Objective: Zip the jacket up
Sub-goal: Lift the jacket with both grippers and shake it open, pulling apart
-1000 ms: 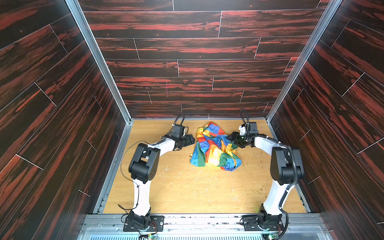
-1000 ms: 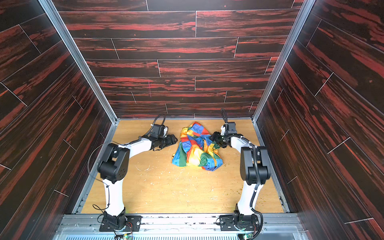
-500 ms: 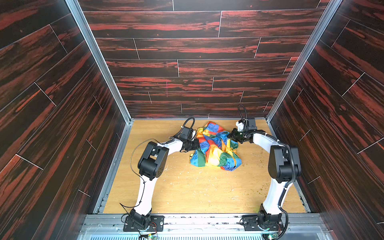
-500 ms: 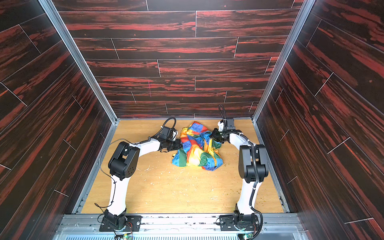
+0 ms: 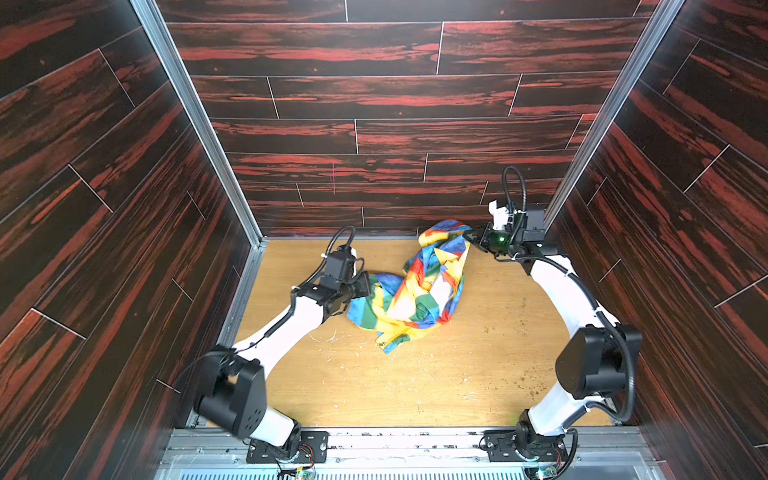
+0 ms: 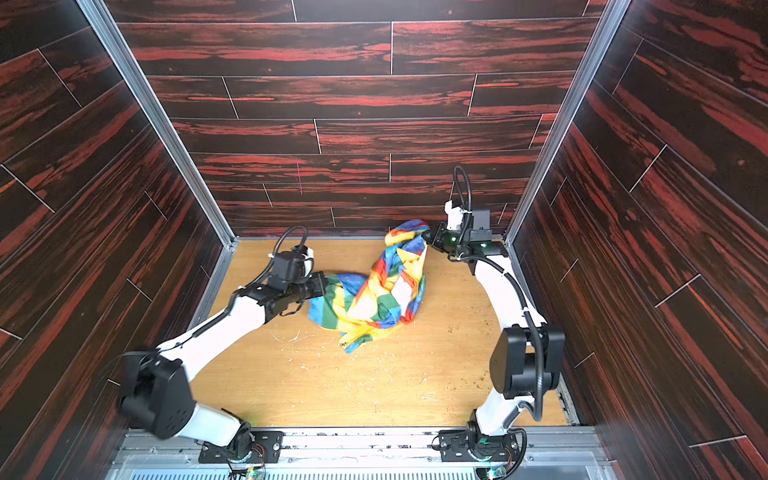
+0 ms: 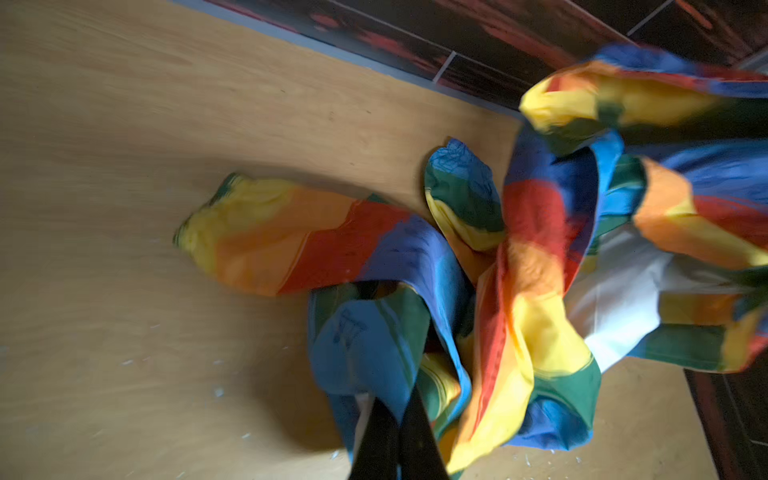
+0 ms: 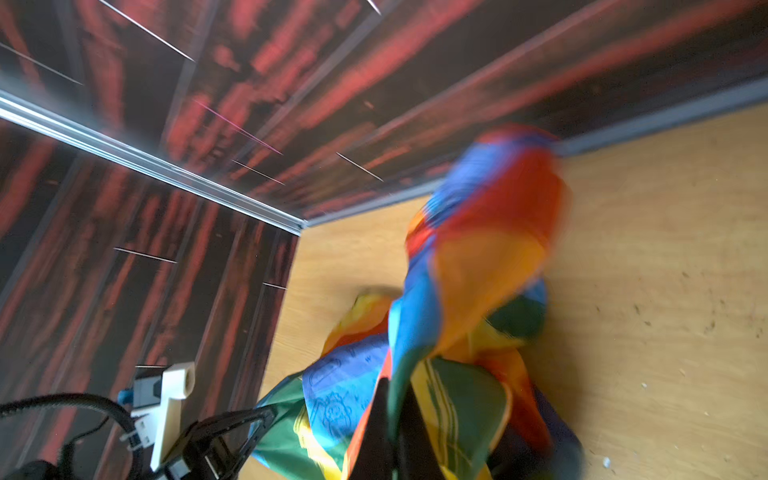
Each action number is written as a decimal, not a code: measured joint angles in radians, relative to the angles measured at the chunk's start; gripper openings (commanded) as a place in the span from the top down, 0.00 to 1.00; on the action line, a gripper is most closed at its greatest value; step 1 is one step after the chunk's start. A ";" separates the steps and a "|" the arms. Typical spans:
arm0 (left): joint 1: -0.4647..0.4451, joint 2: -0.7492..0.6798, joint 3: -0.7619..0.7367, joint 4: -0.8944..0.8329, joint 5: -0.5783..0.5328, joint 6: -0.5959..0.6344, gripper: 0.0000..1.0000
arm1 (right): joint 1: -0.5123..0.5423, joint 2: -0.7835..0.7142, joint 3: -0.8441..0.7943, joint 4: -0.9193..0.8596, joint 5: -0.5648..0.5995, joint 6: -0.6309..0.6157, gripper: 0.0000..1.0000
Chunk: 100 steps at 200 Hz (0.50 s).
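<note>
Looking down in both top views, we find the jacket (image 5: 415, 291) bunched just below the middle of the frame on the wooden table (image 5: 415, 386). It is a crumpled heap of red, blue, green, yellow and orange blocks, with a patch of white lining showing.

The left gripper (image 5: 365, 286) meets the heap's left edge, raised over the table, its jaws pressed together on a blue-and-green fold. The left wrist view agrees: its two dark fingers (image 7: 417, 436) lie almost touching, with blue cloth pinched between them.

The right gripper (image 5: 473, 237) sits at the heap's upper right, near the back wall (image 5: 374, 137), and is raised. Its jaws are clamped on the jacket's upper end, and the fabric rises toward it from the table in a slanted ridge. The right wrist view is blurred; the fingers (image 8: 374, 432) there appear nearly together, with cloth between them.

We cannot make out the zipper. Pale crumbs (image 5: 340, 336) dot the table below the heap.
</note>
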 measured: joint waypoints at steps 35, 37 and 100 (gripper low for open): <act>0.000 -0.101 -0.058 -0.109 -0.109 0.000 1.00 | 0.002 -0.057 0.048 -0.050 0.008 0.018 1.00; 0.000 -0.111 -0.061 -0.115 -0.115 0.000 1.00 | 0.002 -0.064 0.051 -0.054 0.009 0.018 1.00; 0.000 -0.454 -0.054 -0.152 -0.148 -0.009 1.00 | 0.002 -0.230 0.265 -0.154 0.016 0.026 1.00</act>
